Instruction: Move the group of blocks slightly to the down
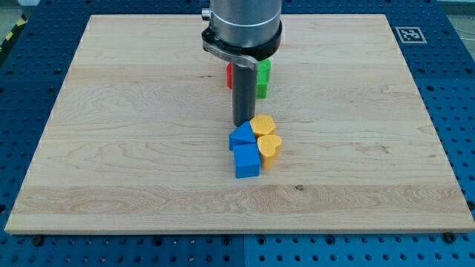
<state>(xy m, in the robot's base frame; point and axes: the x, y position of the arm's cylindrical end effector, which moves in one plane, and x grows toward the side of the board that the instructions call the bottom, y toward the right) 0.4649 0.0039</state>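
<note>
Overhead, pale wooden board, blue pegboard.

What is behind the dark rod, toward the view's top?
Behind the rod, a red block and a green block show on either side; the rod covers their inner parts.

Readable text: none on board, blocks or rod. Sole sign: black-and-white square fiducial marker, at 2 o'clock, just off the board's corner; carries no letters or numbers
</note>
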